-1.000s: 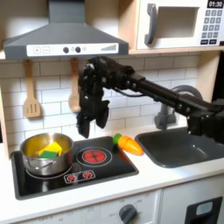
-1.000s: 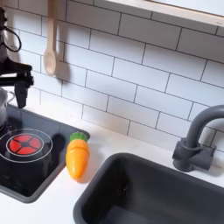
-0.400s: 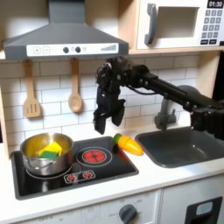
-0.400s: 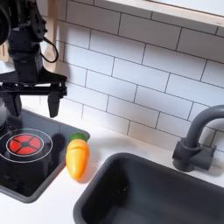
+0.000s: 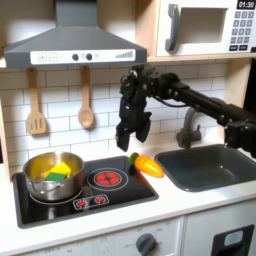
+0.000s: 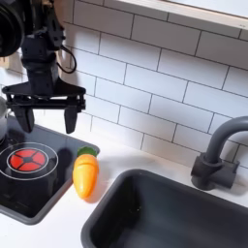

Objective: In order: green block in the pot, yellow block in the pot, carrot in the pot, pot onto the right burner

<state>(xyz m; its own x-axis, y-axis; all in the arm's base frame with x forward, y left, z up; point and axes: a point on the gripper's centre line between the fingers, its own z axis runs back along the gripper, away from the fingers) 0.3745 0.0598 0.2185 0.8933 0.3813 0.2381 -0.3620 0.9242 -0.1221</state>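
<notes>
**With two blocks in the pot, the open gripper hangs above the carrot**

While the black WidowX arm reaches in from the first exterior view's right, its gripper (image 5: pixel 132 138) hangs in the air above the counter with the jaws spread wide and nothing between them. In the second exterior view the same gripper (image 6: pixel 46 112) shows two black fingers (image 6: pixel 70 118) pointing down and set well apart, above the stove's edge and up and to the left of the carrot.

The small orange toy carrot with a green leafy end (image 5: pixel 147 165) lies on the white counter (image 5: pixel 190 200) between the black two-burner toy stove (image 5: pixel 120 196) and the dark sink (image 5: pixel 205 170), just beside the stove's edge; in the second exterior view the carrot (image 6: pixel 86 175) rests with its leafy tip toward the tiled wall.

The round shiny silver metal toy saucepan (image 5: pixel 50 176) sits on the burner at the first exterior view's left. Inside it lie the small bright green toy cube (image 5: pixel 57 172) and the small bright yellow toy block (image 5: pixel 66 165), touching each other. The burner with red rings (image 5: pixel 106 178) beside the saucepan is bare.
</notes>
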